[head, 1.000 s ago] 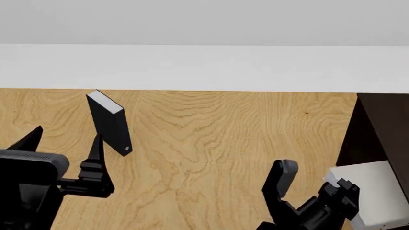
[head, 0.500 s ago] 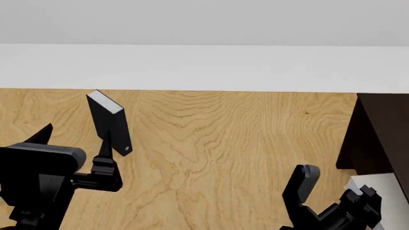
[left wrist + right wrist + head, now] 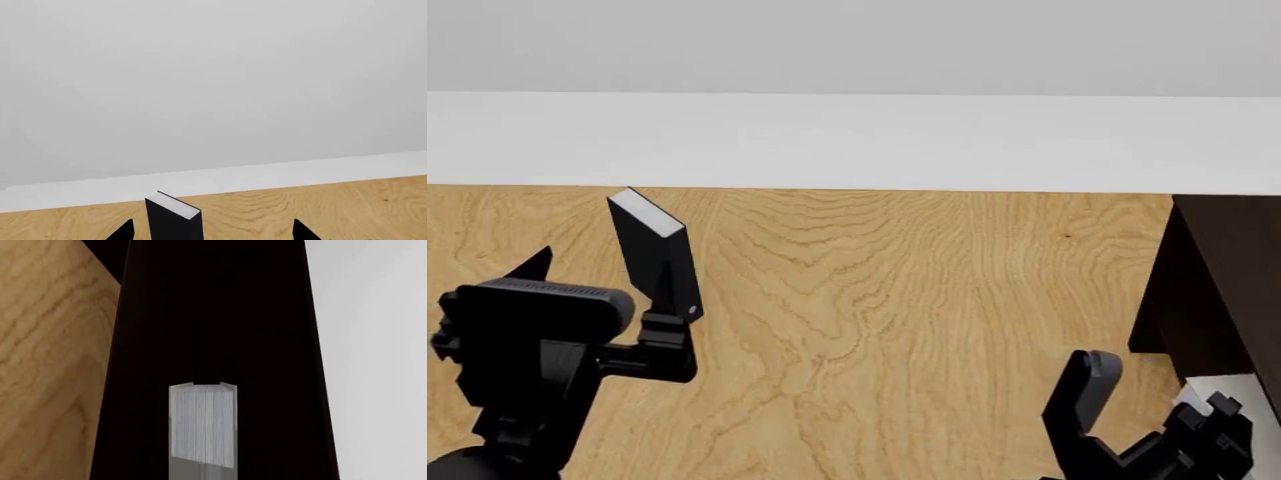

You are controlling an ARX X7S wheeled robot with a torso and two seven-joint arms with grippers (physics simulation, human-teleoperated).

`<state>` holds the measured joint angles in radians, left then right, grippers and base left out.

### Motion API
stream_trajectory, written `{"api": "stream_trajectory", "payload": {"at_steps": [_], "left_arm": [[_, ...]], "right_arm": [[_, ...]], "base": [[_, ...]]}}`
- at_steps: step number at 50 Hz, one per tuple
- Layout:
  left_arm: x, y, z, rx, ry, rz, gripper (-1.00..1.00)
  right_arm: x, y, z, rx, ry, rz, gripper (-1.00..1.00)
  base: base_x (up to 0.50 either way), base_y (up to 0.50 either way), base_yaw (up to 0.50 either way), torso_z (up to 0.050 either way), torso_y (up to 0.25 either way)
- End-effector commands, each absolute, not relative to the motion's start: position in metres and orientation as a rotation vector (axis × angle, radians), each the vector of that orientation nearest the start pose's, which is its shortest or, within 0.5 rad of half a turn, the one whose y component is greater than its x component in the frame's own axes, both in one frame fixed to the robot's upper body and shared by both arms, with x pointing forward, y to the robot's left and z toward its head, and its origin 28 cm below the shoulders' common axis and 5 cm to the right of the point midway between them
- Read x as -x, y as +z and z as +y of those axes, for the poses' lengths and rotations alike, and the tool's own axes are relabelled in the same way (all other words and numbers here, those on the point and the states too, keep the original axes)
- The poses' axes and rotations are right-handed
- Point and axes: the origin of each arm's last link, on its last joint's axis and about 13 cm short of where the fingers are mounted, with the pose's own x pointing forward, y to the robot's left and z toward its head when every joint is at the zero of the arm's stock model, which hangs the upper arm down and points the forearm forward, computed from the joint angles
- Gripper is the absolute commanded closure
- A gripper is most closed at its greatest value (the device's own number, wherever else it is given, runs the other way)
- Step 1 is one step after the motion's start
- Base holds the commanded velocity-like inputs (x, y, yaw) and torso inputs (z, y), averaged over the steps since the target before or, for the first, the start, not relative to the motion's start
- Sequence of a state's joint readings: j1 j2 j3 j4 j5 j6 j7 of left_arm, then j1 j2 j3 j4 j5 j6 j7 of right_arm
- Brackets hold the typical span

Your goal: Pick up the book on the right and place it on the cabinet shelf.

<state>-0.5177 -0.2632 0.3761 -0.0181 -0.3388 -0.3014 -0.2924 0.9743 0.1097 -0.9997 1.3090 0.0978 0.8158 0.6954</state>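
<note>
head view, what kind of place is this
Likely a bare simulated room rather than a real home: a light wood-grain surface, a plain white wall, a very dark brown wooden cabinet and an upright black book.

No readable text, labels or numbers anywhere. Black book (image 3: 655, 262) has a small round mark low on its spine, too small to read. Grey book's (image 3: 203, 432) page edge is blank.

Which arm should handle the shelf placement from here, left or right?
Right. The right pincer sits beside the cabinet with the book in front of its wrist camera, facing the dark cabinet. The left pincer is across the floor by the black book.
</note>
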Motion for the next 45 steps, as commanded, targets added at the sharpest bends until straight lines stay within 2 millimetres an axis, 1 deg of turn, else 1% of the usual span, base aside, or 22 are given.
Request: {"api": "stream_trajectory", "payload": {"at_steps": [1, 30, 31, 45], "left_arm": [[-0.3093, 0.108, 0.1953, -0.077, -0.055, -0.085, -1.0], [-0.3099, 0.1093, 0.1956, -0.089, -0.046, -0.081, -1.0], [-0.3102, 0.1091, 0.1955, -0.088, -0.047, -0.082, -1.0], [-0.3115, 0.1078, 0.1946, -0.083, -0.054, -0.079, -1.0]], "right_arm": [[-0.3322, 0.0403, -0.174, 1.508, -0.655, 0.674, 1.0], [-0.3322, 0.0403, -0.174, 1.508, -0.655, 0.674, 1.0], [-0.3322, 0.0403, -0.174, 1.508, -0.655, 0.674, -1.0], [-0.3322, 0.0403, -0.174, 1.508, -0.655, 0.674, -1.0]], "base": [[0.0, 0.0, 0.0, 0.0, 0.0], [0.0, 0.0, 0.0, 0.0, 0.001], [0.0, 0.0, 0.0, 0.0, 0.01], [0.0, 0.0, 0.0, 0.0, 0.001]]}}
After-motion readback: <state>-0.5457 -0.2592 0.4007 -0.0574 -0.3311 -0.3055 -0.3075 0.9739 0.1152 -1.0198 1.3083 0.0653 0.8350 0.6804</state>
